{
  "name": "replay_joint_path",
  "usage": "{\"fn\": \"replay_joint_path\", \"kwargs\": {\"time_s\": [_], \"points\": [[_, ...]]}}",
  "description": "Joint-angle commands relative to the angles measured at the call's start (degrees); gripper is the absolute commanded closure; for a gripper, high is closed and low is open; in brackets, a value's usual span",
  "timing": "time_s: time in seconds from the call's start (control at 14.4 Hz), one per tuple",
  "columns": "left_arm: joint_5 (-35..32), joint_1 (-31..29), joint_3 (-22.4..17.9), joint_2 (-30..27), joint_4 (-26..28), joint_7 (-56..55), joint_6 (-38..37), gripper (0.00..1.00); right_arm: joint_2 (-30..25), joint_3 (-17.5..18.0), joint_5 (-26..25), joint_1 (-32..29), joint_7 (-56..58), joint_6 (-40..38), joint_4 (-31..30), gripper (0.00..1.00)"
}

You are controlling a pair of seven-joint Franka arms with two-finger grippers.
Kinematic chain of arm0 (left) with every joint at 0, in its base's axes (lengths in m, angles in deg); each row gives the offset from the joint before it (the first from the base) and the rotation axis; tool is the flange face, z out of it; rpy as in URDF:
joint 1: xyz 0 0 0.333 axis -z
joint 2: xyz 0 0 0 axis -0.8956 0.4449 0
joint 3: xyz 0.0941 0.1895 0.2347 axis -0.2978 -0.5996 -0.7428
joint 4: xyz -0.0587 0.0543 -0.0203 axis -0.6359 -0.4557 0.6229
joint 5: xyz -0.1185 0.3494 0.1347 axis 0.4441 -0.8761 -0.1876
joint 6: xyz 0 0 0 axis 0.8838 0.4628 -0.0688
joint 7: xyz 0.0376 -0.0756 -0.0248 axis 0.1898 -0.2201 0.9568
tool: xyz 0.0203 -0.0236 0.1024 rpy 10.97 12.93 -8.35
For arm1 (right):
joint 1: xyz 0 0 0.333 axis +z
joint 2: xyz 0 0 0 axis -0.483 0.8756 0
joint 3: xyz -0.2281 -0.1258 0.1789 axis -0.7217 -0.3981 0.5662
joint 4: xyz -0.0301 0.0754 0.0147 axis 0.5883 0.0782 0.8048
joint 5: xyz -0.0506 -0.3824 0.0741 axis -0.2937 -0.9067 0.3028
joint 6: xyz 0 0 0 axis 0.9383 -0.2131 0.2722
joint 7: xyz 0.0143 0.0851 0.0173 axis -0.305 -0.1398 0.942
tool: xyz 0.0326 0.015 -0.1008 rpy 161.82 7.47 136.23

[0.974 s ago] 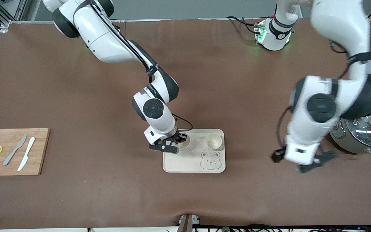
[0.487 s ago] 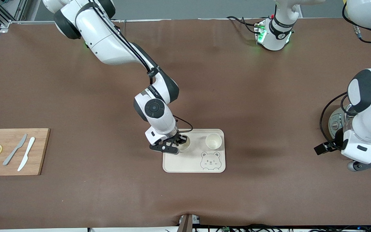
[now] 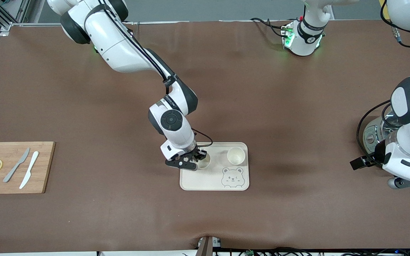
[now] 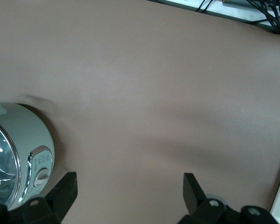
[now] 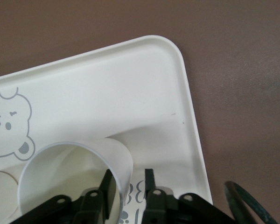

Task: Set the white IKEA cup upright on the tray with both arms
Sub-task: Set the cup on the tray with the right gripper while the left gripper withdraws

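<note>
Right gripper (image 3: 195, 160), letting go of the white cup's (image 5: 74, 175) wall on the tray (image 3: 212, 181), should next draw clear; left gripper (image 4: 126, 193) waits spread beside the cooker (image 4: 16, 154).

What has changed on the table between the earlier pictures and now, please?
The left arm swung away from the tray toward its own end of the table; its left gripper, open, now hangs beside the cooker. The right gripper has stayed on the rim of the cup on the tray, one finger inside and one outside. The second cup and the cutting board did not move.
</note>
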Motion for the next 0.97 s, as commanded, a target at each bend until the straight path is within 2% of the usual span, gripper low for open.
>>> {"fn": "replay_joint_path", "kwargs": {"time_s": [0.0,0.21,0.28,0.42,0.77,0.9], "points": [[2.3,-3.3,0.3,-1.8,0.3,7.0,-0.7,0.00,-0.5,-0.6,-1.3,0.6,-1.8,0.0,0.2,0.00],[2.4,-4.7,-0.2,-2.8,0.4,21.3,-0.8,0.00,-2.2,-0.7,-1.3,0.0,-1.4,-1.6,0.2,0.00],[2.6,-5.2,-0.2,-2.9,0.4,22.8,-1.0,0.00,-3.2,-0.7,-1.3,-0.1,-1.3,-4.0,0.2,0.00],[4.2,-6.9,0.0,-2.9,0.4,23.2,-1.3,0.00,-5.8,-0.6,-1.2,0.1,-1.3,-8.8,0.2,0.00],[4.3,-6.8,-0.2,-2.9,0.4,23.2,-1.3,0.00,-14.0,-0.5,-1.2,0.5,-1.3,-21.8,-0.5,0.00],[4.3,-7.1,-0.4,-3.1,0.4,25.7,-1.3,0.00,-19.7,-0.4,-1.1,0.2,-0.6,-25.6,-4.1,0.00]]}}
